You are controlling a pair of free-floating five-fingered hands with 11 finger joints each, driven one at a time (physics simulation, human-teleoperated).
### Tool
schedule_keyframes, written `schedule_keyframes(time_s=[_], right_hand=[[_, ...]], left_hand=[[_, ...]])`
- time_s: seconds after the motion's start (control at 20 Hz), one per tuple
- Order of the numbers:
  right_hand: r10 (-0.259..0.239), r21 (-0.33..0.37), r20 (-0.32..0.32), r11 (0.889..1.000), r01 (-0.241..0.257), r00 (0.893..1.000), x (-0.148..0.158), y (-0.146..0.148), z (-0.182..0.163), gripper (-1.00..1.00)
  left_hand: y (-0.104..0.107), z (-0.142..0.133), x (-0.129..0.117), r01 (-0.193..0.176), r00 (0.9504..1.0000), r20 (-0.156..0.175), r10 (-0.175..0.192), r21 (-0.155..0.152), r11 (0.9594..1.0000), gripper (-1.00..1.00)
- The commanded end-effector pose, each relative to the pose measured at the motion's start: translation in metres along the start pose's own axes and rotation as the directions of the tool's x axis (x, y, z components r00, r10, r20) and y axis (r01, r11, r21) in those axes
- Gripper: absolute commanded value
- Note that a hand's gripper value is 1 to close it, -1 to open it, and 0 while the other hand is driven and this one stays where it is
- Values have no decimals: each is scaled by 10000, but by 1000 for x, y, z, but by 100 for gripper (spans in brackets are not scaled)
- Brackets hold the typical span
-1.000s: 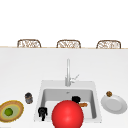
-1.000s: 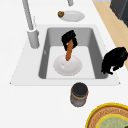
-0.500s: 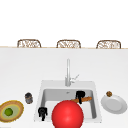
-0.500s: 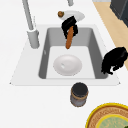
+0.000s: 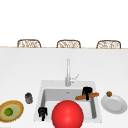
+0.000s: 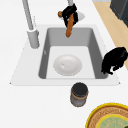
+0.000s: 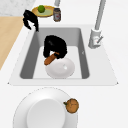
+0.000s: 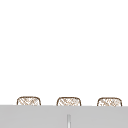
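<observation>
Fingers: those of the right hand [image 5: 86,91] are curled round a brown stick-shaped object [image 5: 87,96], gripping it near its middle; those of the left hand [image 5: 42,112] hang curled downward and hold nothing.
Right hand: it hovers over the right part of the sink [image 5: 45,86], close to the right rim; in the left side view the same hand [image 6: 69,14] shows at the far end of the basin, and in the right side view [image 7: 55,47] it sits above the basin floor.
Held object: the brown stick-shaped object lies roughly level in the front view, its right end reaching over the sink's right rim; in the left side view [image 6: 69,26] it slants down toward the basin, and in the right side view its rounded end [image 7: 50,59] shows just beside the bowl's rim.
Left hand: it hangs in the air at the sink's front left corner, seen too at the basin's right rim in the left side view [image 6: 114,60] and at the far corner in the right side view [image 7: 31,19].
Basin: a white bowl [image 6: 67,65] rests on the sink floor; a faucet [image 5: 68,72] stands behind it.
Left counter: a dark jar [image 5: 29,97] stands near a woven plate [image 5: 17,106] carrying a green fruit [image 5: 9,111].
Right counter: a white plate [image 5: 121,104] lies just beside the sink, with a small brown round thing [image 5: 109,94] at its rim.
Foreground: a red ball [image 5: 67,114] shows in front of the sink in the front view.
Background: three woven chair backs [image 5: 68,43] stand beyond the counter.
</observation>
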Motion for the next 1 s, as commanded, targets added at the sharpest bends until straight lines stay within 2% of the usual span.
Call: schedule_keyframes(time_s=[0.0, 0.2, 0.7, 0.95], right_hand=[[-119, 15, -99, 9999, 119, 9999, -24, -10, 19, 100], [-328, 174, 65, 9993, 327, 9994, -47, -14, 36, 100], [-402, 17, 214, 9992, 402, 9990, -112, -28, 69, 100], [-197, 39, 108, 9998, 196, 9997, -150, -34, 79, 100]], left_hand=[[0, 0, 0, 0, 10000, 0, 0, 0, 10000, 0], [0, 0, 0, 0, 10000, 0, 0, 0, 10000, 0], [0, 0, 0, 0, 10000, 0, 0, 0, 10000, 0], [0, 0, 0, 0, 10000, 0, 0, 0, 10000, 0]])
